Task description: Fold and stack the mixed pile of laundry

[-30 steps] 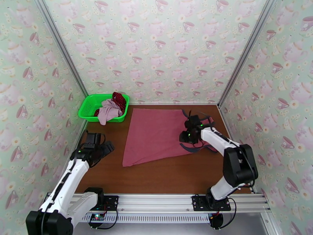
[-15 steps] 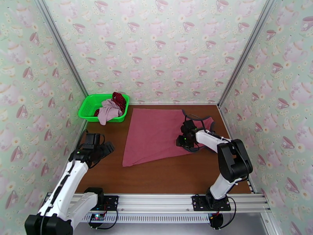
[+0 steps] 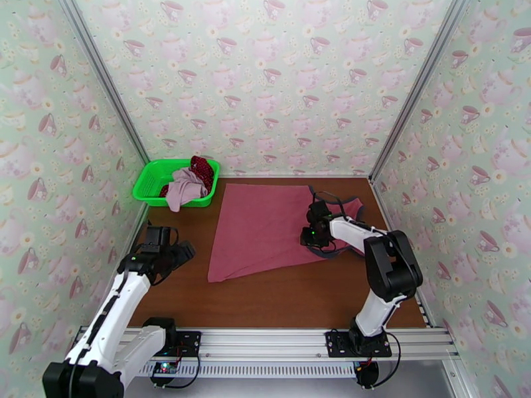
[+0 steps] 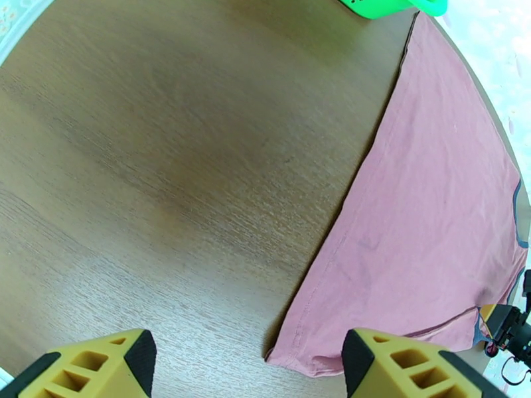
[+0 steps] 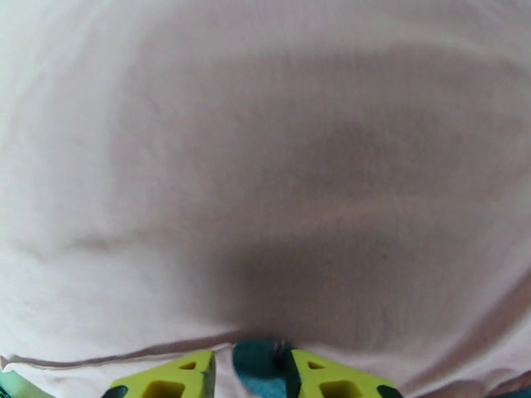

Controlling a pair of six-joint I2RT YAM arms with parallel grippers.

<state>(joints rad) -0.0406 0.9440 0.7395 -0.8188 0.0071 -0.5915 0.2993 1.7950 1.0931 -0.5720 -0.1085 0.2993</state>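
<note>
The dusty-red tank top [image 3: 265, 227] lies spread flat mid-table, its dark-trimmed straps toward the right. My right gripper [image 3: 312, 235] is low on its right part. In the right wrist view its fingertips [image 5: 172, 376] stand close together with a bunch of dark trim [image 5: 259, 356] pinched between them, right gripper [image 5: 251, 373]. My left gripper [image 3: 180, 251] hovers open over bare wood left of the top. Its yellow fingers [image 4: 86, 366] are wide apart, left gripper [image 4: 249, 369], with the top's near corner [image 4: 279, 353] just ahead. The pale mauve-pink piece [image 3: 184, 187] and dark-red dotted cloth [image 3: 203, 169] lie in the basket.
The green mesh basket [image 3: 149, 184] stands at the back left corner, its edge at the top of the left wrist view [image 4: 385, 2]. Wallpapered walls close in three sides. Bare brown table [image 3: 279, 293] runs along the front, before the aluminium rail [image 3: 299, 339].
My right gripper has sunk onto the tank top's strap area and its jaws have narrowed onto the trim, the elbow folding in. The left gripper has hardly moved.
</note>
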